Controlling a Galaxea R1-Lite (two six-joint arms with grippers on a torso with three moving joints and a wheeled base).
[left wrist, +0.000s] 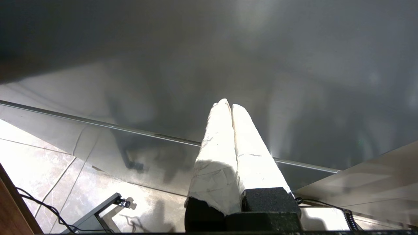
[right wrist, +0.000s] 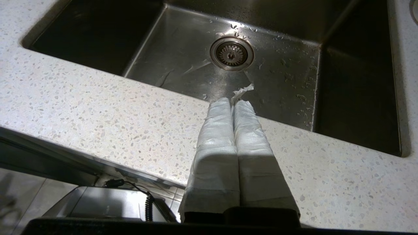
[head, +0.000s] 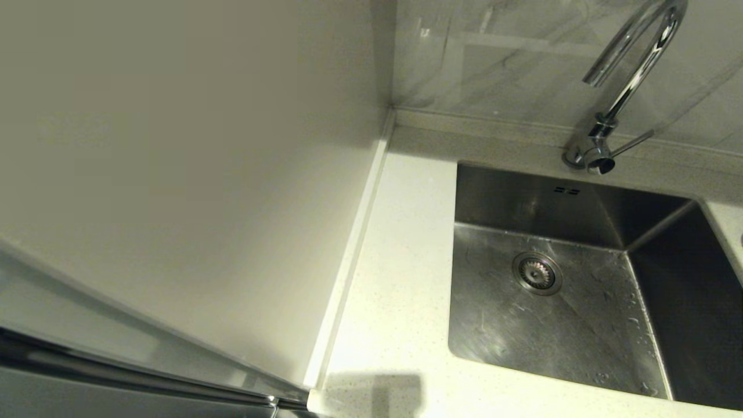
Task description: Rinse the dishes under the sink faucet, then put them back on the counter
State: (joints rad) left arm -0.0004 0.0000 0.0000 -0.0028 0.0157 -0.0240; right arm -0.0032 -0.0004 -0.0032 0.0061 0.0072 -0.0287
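The steel sink [head: 580, 331] lies at the right of the head view, wet with droplets and holding only its drain strainer [head: 537, 273]. The chrome faucet [head: 635, 64] arches over its back rim, side lever [head: 633, 143] sticking out to the right, and no water runs from it. Speckled counter [head: 400, 278] frames the basin. No pink, blue-grey or grey-white dish shows in any view. My right gripper [right wrist: 232, 101] is shut and empty over the counter's front strip [right wrist: 98, 107], pointing at the sink [right wrist: 183, 58]. My left gripper [left wrist: 228, 105] is shut and empty, facing a grey panel. Neither arm appears in the head view.
A plain cream wall panel [head: 174, 145] fills the left of the head view, with a steel edge [head: 116, 371] below it. A curved rim [right wrist: 414, 13] just shows on the counter right of the sink; I cannot tell what it is. A strip of wrapping [right wrist: 242, 91] sticks out from the right fingertips.
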